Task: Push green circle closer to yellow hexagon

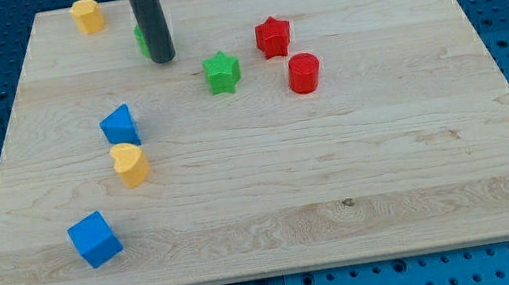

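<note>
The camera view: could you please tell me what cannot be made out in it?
- Green circle, camera view: mostly hidden behind the rod; only a sliver shows, so its shape is unconfirmed.
- Contact between my tip and that block: not discernible.
- The rod's upper part: cut off by the view's top.

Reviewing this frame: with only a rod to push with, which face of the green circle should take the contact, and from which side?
The green circle is best pushed on its face toward the view's right and bottom, since the yellow hexagon lies up-left of it. My tip already stands at that side, hiding most of the block.
</note>
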{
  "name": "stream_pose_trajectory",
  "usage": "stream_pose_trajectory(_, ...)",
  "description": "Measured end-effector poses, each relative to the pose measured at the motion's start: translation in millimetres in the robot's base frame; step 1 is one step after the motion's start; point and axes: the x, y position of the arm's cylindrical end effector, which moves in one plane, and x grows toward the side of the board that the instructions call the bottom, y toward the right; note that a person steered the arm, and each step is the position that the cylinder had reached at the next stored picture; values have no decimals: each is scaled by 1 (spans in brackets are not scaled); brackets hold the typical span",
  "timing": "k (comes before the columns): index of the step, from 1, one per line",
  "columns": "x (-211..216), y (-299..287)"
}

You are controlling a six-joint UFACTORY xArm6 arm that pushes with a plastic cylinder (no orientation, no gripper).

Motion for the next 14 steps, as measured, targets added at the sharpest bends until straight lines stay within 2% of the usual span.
stream_pose_trajectory(3, 1, 6)
stream_pose_trajectory(11, -66, 7)
stream_pose_trajectory(12, -66, 3)
stream_pose_trajectory(14, -57, -41)
